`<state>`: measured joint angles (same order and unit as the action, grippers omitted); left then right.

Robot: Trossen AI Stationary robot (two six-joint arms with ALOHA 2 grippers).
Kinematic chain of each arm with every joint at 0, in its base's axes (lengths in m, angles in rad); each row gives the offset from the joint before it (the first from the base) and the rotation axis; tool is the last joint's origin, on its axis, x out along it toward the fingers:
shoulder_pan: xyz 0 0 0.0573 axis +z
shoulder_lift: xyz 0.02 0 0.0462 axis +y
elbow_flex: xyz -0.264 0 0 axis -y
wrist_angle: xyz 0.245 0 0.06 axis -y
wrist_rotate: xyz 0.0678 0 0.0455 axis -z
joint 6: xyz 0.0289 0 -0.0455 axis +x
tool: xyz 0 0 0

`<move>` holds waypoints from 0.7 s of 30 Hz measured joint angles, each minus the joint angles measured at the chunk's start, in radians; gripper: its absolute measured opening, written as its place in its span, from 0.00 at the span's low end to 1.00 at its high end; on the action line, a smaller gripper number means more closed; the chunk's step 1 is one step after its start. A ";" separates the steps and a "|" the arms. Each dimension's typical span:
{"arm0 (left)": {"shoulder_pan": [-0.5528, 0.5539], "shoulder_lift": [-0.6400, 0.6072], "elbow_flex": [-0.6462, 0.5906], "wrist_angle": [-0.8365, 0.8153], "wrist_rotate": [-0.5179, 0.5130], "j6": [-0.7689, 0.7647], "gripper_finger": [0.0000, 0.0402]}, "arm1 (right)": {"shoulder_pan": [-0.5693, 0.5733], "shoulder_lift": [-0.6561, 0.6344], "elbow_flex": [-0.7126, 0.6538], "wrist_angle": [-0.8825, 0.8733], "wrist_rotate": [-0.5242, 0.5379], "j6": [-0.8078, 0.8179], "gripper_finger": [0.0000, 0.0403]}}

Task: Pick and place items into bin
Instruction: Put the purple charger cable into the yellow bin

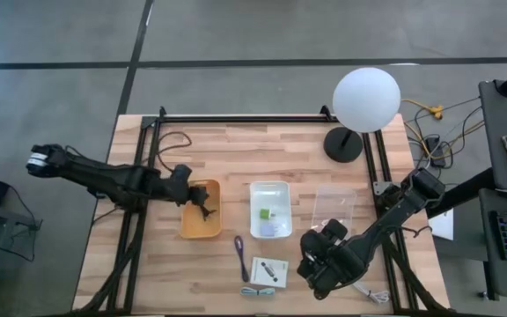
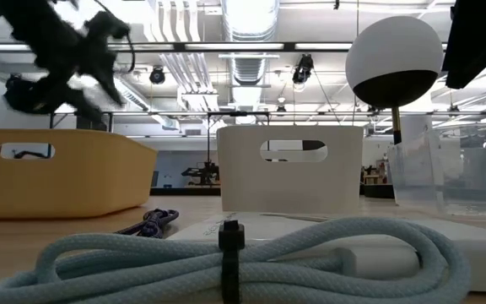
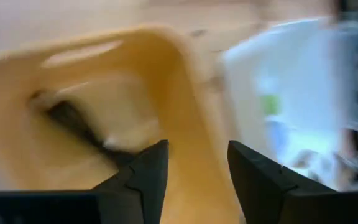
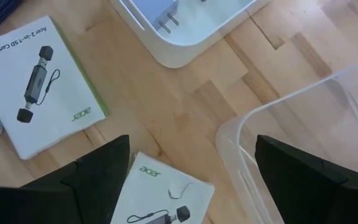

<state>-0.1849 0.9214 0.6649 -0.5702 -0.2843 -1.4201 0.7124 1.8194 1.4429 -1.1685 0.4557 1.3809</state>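
My left gripper (image 3: 197,162) is open above the orange bin (image 1: 202,224), toward its right wall. A dark cable-like thing (image 3: 73,121) lies on the bin's floor. The white bin (image 1: 270,210) holds a tiny green block (image 1: 263,212) and a white plug (image 4: 166,22). My right gripper (image 4: 191,146) is wide open near the table's front (image 1: 317,260), above one white card (image 4: 160,193). The other card (image 4: 36,81), a purple strap (image 1: 238,251) and a coiled pale cable (image 2: 226,253) lie flat on the table.
A clear plastic bin (image 1: 334,207) stands right of the white bin, close to my right gripper. A white globe lamp (image 1: 366,99) on a black base stands at the far right of the table. Bare wood lies at the table's far side and front left.
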 joint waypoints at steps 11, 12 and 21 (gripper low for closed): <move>-0.221 0.206 0.262 0.321 0.237 0.984 0.38 | 0.000 0.000 -0.002 -0.001 0.000 -0.094 0.82; -0.244 0.261 0.288 0.308 0.236 1.009 0.38 | 0.000 0.000 -0.003 -0.001 0.000 -0.095 0.82; -0.344 0.730 0.662 -0.080 0.223 1.442 0.38 | -0.002 0.000 -0.009 -0.001 -0.020 -0.102 0.82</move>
<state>-0.5289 1.6515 1.3266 -0.6506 -0.0617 0.0220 0.7101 1.8194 1.4338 -1.1690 0.4355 1.2793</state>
